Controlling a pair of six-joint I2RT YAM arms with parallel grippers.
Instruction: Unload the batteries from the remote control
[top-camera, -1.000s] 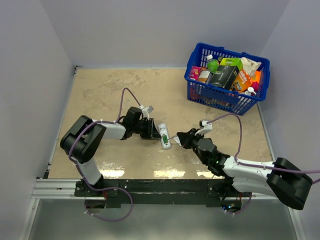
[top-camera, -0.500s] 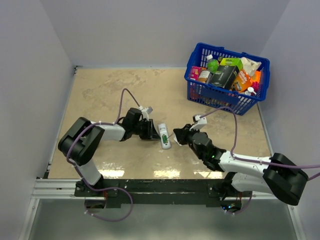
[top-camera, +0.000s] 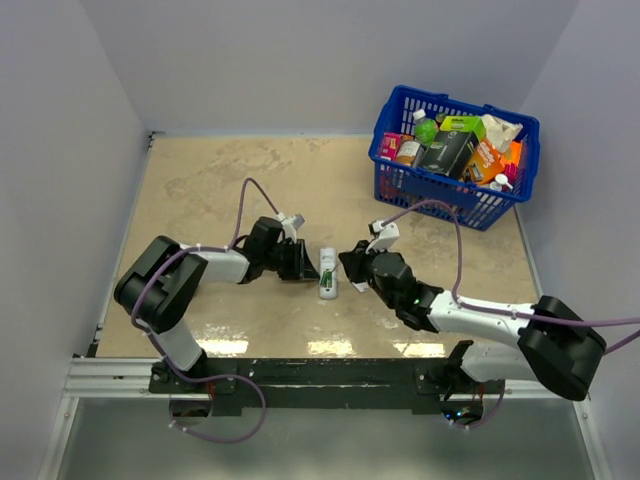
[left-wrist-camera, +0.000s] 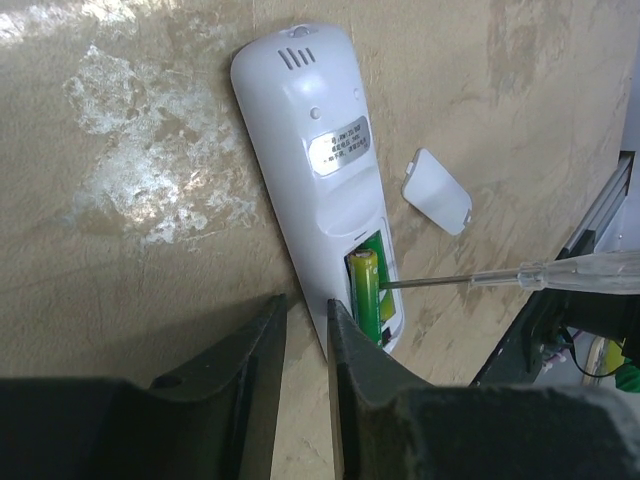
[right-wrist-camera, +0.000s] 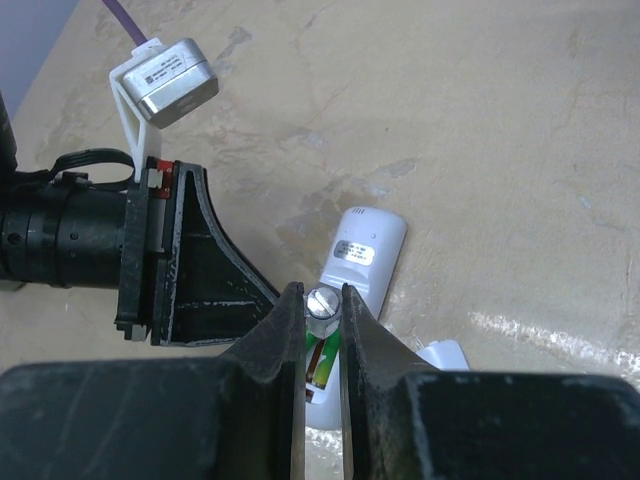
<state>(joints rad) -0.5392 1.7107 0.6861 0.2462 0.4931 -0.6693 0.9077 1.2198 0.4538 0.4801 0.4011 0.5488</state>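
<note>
The white remote control (top-camera: 328, 272) (left-wrist-camera: 310, 150) (right-wrist-camera: 365, 250) lies face down with its battery bay uncovered. A green battery (left-wrist-camera: 364, 290) (right-wrist-camera: 327, 352) sits in the bay. My right gripper (top-camera: 352, 265) (right-wrist-camera: 322, 300) is shut on the handle of a clear screwdriver (left-wrist-camera: 520, 275). The screwdriver's thin shaft reaches from the right to the battery's top end. My left gripper (top-camera: 303, 262) (left-wrist-camera: 300, 310) stands at the remote's left side. Its jaws are a narrow gap apart with bare table between them. One fingertip (left-wrist-camera: 340, 330) rests against the remote's near corner.
The small white cover piece (left-wrist-camera: 437, 190) (right-wrist-camera: 445, 355) lies on the table just right of the remote. A blue basket (top-camera: 450, 195) full of packets and bottles stands at the back right. Grey walls close in the table on the left, back and right.
My right arm has swung left and forward, carrying the screwdriver up to the remote's bay. The left arm has hardly moved, but the remote has turned a little, its bay end shifting left.
</note>
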